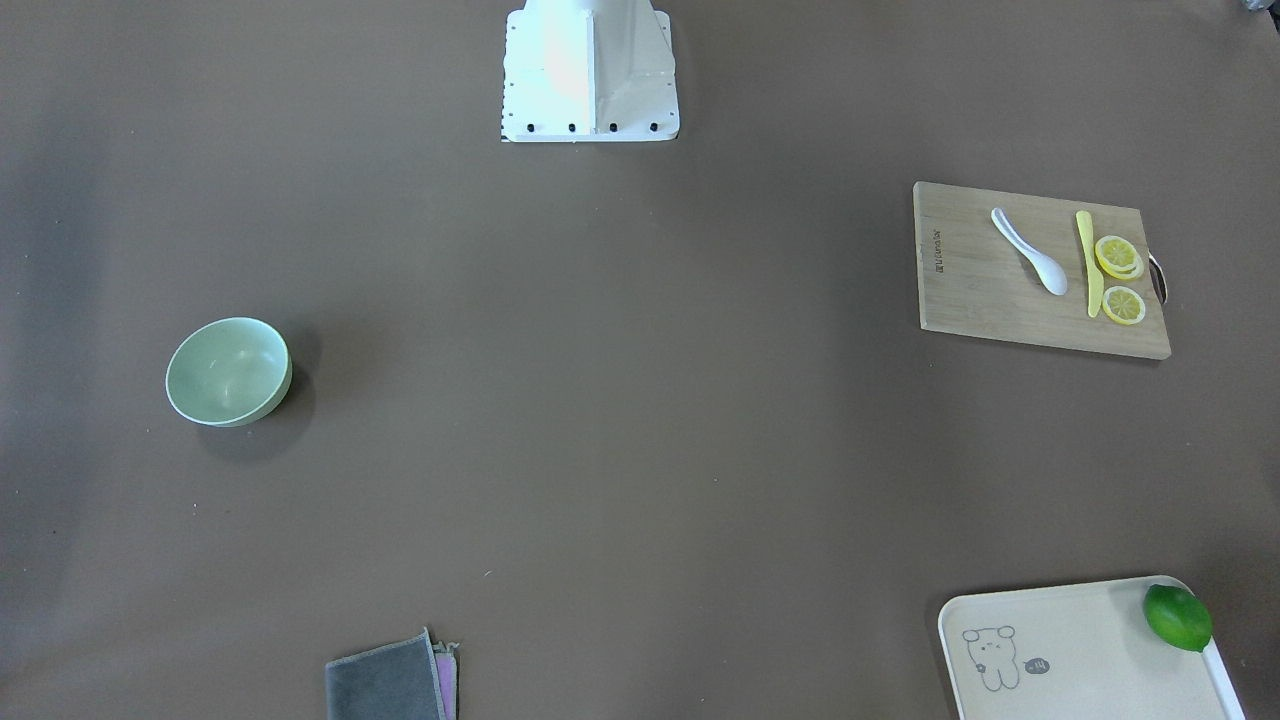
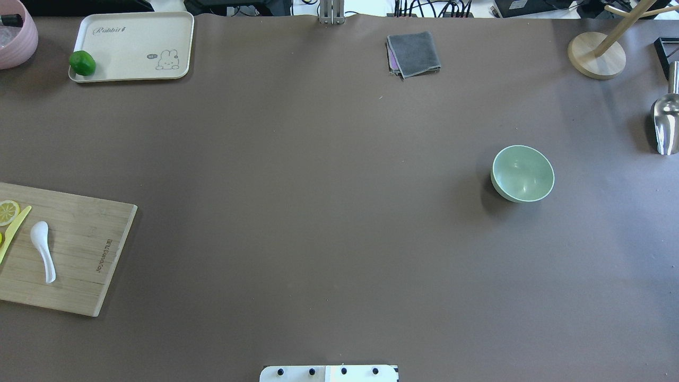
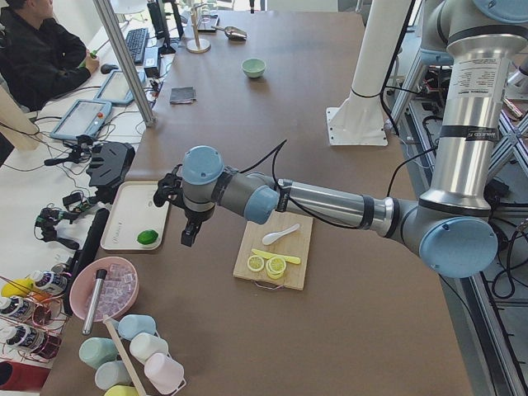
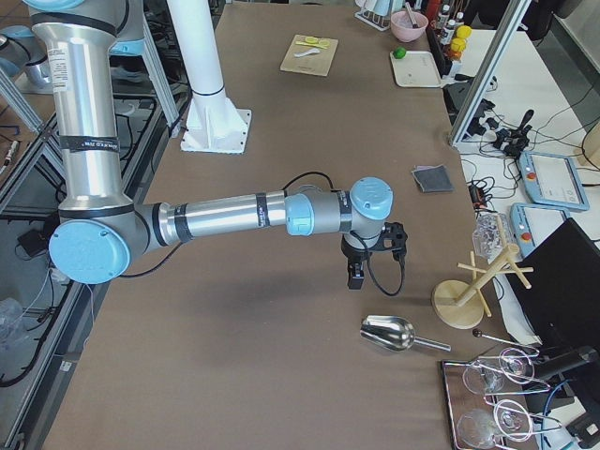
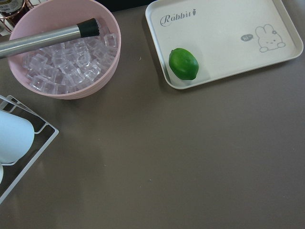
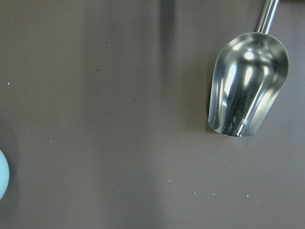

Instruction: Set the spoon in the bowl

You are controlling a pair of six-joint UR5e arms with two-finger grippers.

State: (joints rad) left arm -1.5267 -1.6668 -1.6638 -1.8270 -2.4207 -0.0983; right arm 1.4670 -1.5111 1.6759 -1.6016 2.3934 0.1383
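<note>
The white spoon lies on the wooden board, on the robot's left side; it also shows in the overhead view. The mint-green bowl stands empty on the brown table far across on the robot's right. My left gripper hangs above the table between the board and the tray, apart from the spoon. My right gripper hangs above the table near the metal scoop. Both show only in the side views, so I cannot tell whether they are open or shut.
A yellow knife and lemon slices lie beside the spoon. A cream tray holds a lime. A pink bowl of ice, a grey cloth, a metal scoop and a wooden stand line the far edges.
</note>
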